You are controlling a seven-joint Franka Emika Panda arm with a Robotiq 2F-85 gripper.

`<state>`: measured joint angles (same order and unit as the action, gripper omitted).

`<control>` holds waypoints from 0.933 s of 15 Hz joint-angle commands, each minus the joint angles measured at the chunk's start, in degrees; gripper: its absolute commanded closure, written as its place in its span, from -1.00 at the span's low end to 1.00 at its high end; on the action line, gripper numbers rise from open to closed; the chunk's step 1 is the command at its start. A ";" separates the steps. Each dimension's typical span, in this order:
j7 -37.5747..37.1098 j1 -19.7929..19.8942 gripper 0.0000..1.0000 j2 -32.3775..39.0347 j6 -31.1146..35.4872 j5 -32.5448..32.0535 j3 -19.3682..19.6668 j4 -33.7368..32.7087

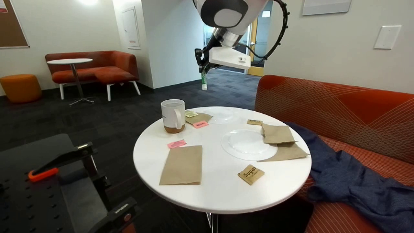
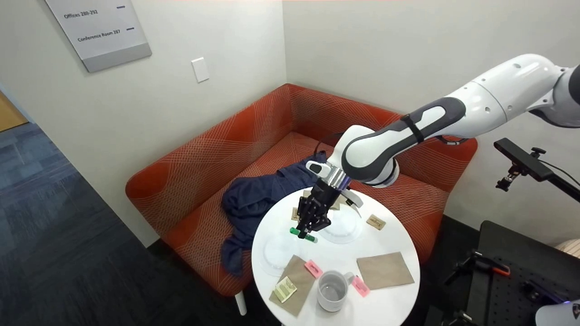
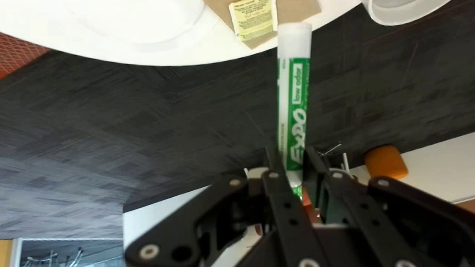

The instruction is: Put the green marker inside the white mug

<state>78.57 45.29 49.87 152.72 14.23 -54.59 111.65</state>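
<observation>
The green marker (image 1: 203, 80) is held by my gripper (image 1: 203, 67), high above the far side of the round table. In an exterior view it hangs nearly vertical, white end down. In the wrist view the marker (image 3: 293, 96) is pinched between the fingers (image 3: 294, 157) near its cap end. The marker (image 2: 310, 238) and gripper (image 2: 303, 233) also show in an exterior view. The white mug (image 1: 167, 118) stands upright on the table, apart from the marker. It also shows in an exterior view (image 2: 330, 306), its inside visible, and at the wrist view's top right corner (image 3: 386, 18).
The white table (image 1: 220, 194) carries clear plates (image 1: 233, 153), brown napkins (image 1: 181, 166), pink packets (image 1: 177, 144), sugar packets (image 1: 251, 174) and a yellow packet (image 2: 285, 290) near the mug. A red couch (image 1: 323, 106) with a blue cloth (image 1: 352, 184) borders the table.
</observation>
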 commanded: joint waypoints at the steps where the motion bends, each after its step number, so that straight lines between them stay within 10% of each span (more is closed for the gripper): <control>1: 7.25 0.73 0.90 3.65 -7.75 0.81 -1.82 -4.53; 14: 34.14 -4.35 0.90 5.88 -34.56 8.87 2.93 -14.31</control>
<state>108.24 43.38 56.01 123.59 19.87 -53.83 100.10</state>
